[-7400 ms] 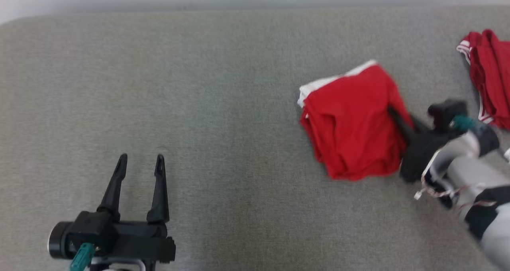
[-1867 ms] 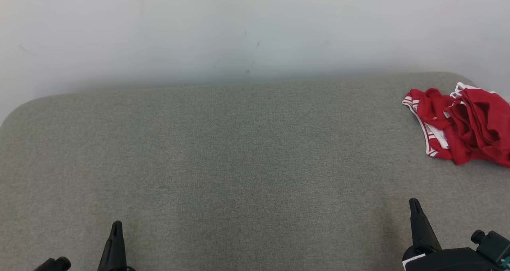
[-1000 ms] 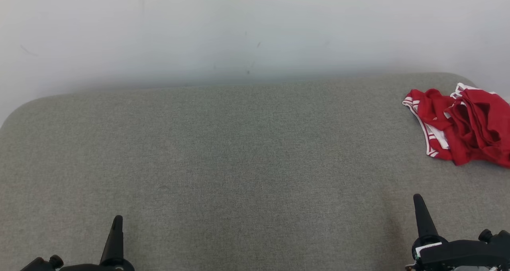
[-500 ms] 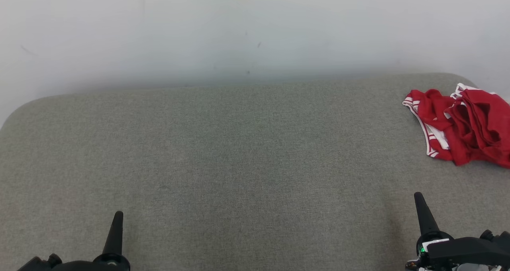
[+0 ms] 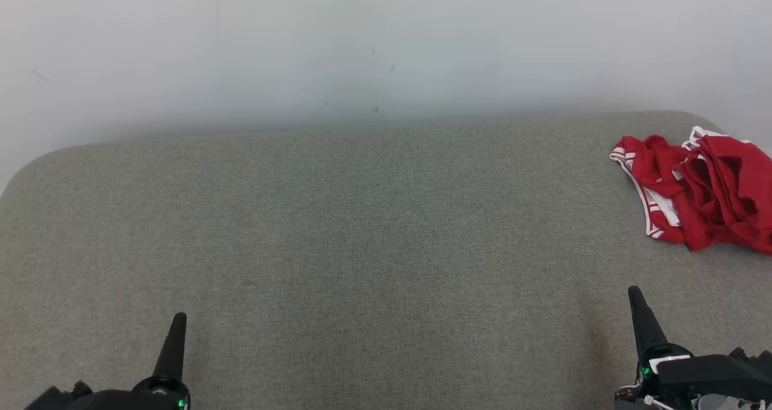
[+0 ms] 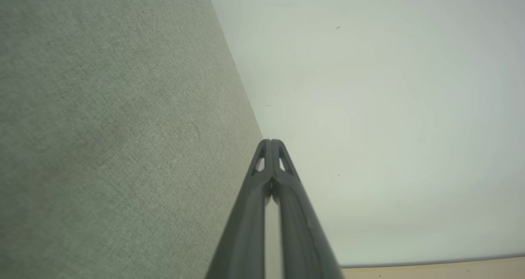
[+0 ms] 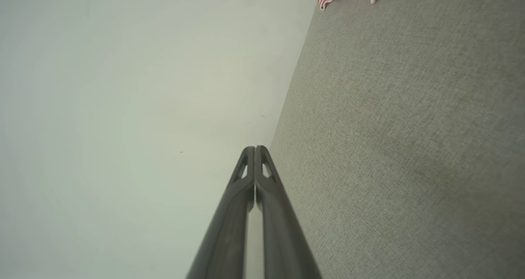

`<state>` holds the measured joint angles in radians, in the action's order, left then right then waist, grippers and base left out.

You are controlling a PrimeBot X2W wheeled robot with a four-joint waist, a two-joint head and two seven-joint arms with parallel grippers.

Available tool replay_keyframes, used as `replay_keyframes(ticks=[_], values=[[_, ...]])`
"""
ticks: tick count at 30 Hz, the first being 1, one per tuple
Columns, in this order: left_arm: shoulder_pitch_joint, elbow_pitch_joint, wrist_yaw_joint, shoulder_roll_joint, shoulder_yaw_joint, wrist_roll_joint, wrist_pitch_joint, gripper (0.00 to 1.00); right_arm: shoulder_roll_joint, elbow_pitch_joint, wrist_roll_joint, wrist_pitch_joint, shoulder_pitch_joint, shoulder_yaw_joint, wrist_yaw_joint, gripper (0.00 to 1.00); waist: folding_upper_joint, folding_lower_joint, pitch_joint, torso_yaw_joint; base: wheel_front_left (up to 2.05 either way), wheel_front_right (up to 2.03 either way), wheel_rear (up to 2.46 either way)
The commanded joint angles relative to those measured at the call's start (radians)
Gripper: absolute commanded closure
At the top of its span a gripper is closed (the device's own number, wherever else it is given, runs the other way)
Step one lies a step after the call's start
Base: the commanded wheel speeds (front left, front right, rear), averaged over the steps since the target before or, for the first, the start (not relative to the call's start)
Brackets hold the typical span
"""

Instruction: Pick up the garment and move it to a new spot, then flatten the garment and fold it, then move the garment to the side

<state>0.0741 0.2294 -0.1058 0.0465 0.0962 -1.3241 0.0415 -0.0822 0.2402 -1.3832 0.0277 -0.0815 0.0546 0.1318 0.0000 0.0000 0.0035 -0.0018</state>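
Crumpled red garment [image 5: 705, 193] lies at frame's right edge, above the closed, empty right hand [image 5: 634, 294]; closed, empty left hand [image 5: 179, 318] sits farther off.

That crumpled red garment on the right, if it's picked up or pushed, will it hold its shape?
Probably not: the red garment lies in soft, loose folds, so it would likely droop from wherever it is pinched. It looks thin, so probably light. Pushed across the woven grey surface, it would likely bunch rather than slide.
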Motion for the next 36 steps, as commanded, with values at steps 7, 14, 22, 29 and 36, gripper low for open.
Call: replay_keyframes(ticks=[7,14,22,29,36], values=[[0.023,0.003,-0.009,0.005,0.008,-0.081,0.022,1.00,0.006,-0.002,-0.064,0.020,-0.019,0.014,-0.002,1.00,0.0000,0.0000,-0.001,0.000,0.00,0.00,0.00],[0.029,0.008,-0.015,0.005,0.012,-0.136,0.036,1.00,0.010,0.001,-0.112,0.035,-0.022,0.022,-0.002,1.00,0.0000,0.0000,-0.001,0.001,0.00,0.00,0.00],[0.036,0.013,-0.019,0.006,0.015,-0.195,0.052,1.00,0.014,0.004,-0.165,0.052,-0.026,0.032,-0.002,1.00,0.0000,0.0000,-0.001,0.001,0.00,0.00,0.00],[0.042,0.019,-0.024,0.006,0.019,-0.244,0.065,1.00,0.018,0.007,-0.205,0.063,-0.031,0.039,-0.002,1.00,0.0000,0.0000,-0.002,0.001,0.00,0.00,0.00],[0.047,0.022,-0.028,0.006,0.022,-0.289,0.076,1.00,0.022,0.009,-0.243,0.077,-0.035,0.047,-0.002,1.00,0.0000,0.0000,-0.002,0.002,0.00,0.00,0.00]])
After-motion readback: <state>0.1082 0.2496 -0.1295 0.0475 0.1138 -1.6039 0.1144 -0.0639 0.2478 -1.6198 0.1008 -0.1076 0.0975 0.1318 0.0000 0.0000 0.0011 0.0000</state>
